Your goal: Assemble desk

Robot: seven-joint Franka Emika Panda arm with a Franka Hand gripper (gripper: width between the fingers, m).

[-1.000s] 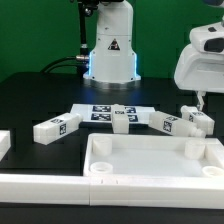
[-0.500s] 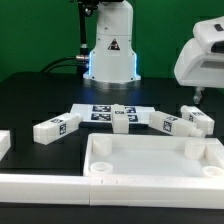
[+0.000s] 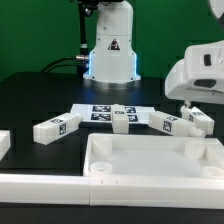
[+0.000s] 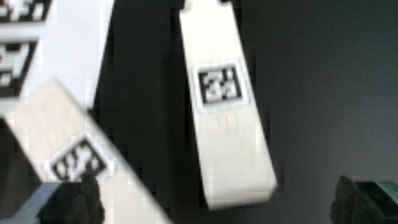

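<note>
The desk's large white panel [image 3: 150, 160] with a raised rim lies at the front. Beyond it, white square legs with black-and-white tags lie on the black table: one [image 3: 57, 127] at the exterior view's left, one [image 3: 121, 118] in the middle, and two [image 3: 170, 124] [image 3: 198, 120] at the right. My gripper [image 3: 190, 106] hangs open just above the two right legs. In the wrist view a long leg [image 4: 228, 100] runs between the dark fingertips [image 4: 374, 200], and a second leg [image 4: 71, 150] lies slanted beside it. My gripper [image 4: 217, 205] holds nothing.
The white robot pedestal [image 3: 110, 55] with a warning sticker stands at the back centre. The marker board [image 3: 100, 112] lies flat in front of it, partly under the middle leg. Another white part [image 3: 5, 143] shows at the exterior view's left edge.
My gripper has shifted slightly toward the exterior view's left, nearer the two right legs. Its jaws stay open. No part has moved.
</note>
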